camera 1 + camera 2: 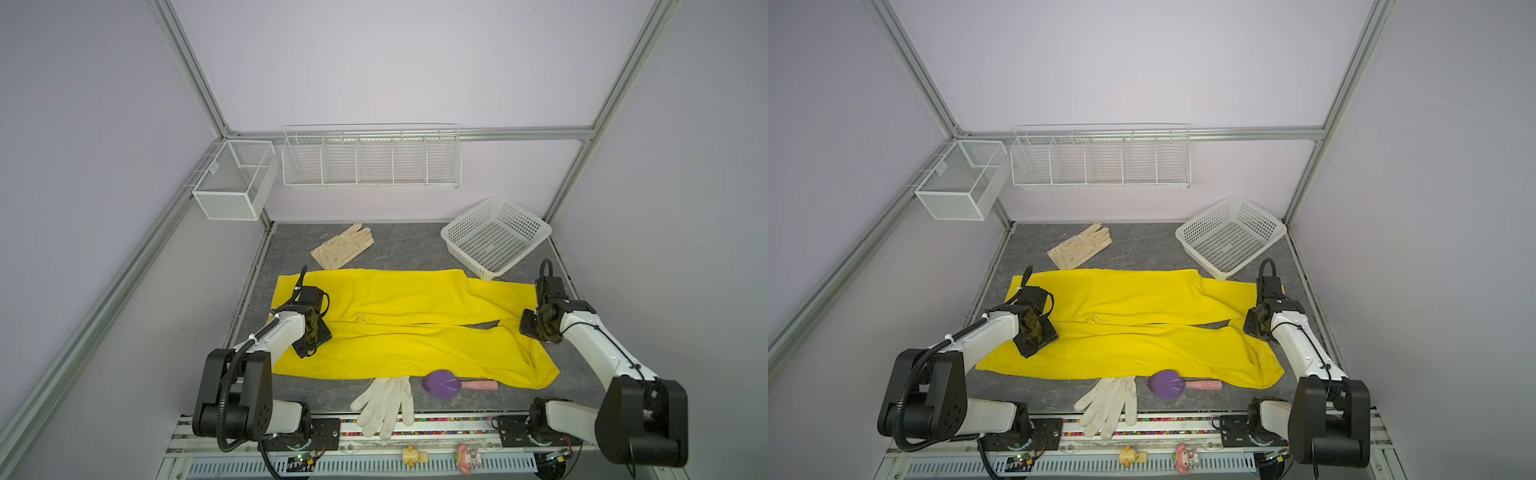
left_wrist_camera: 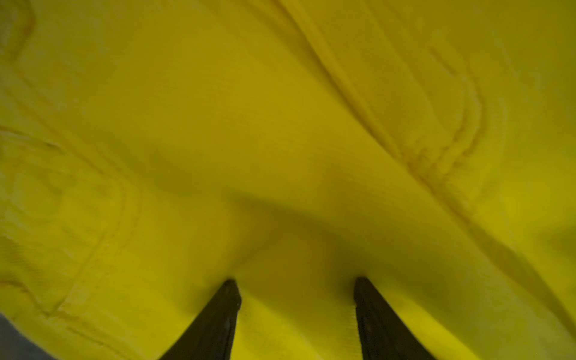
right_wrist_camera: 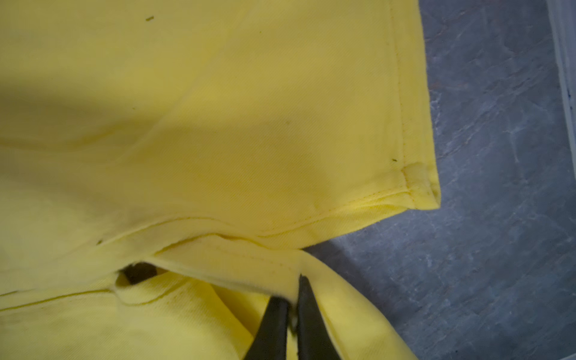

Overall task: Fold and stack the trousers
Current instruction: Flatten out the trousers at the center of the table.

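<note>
Lavender walls (image 1: 395, 62), aluminium frame (image 1: 519, 134). Grey marbled tabletop (image 1: 415, 245). Yellow trousers (image 1: 415, 328) spread flat across its middle, legs side by side, hems toward the right arm. White plastic basket (image 1: 469, 212) in the far right corner. Left gripper (image 2: 296, 280): fingers spread, tips on cloth. Right gripper (image 3: 294, 290): fingers pressed together, pinching a leg's edge.

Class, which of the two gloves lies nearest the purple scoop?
The white glove at the near edge, right beside the scoop, on this side of the trousers. The cream glove lies beyond the trousers, at the far side.
</note>
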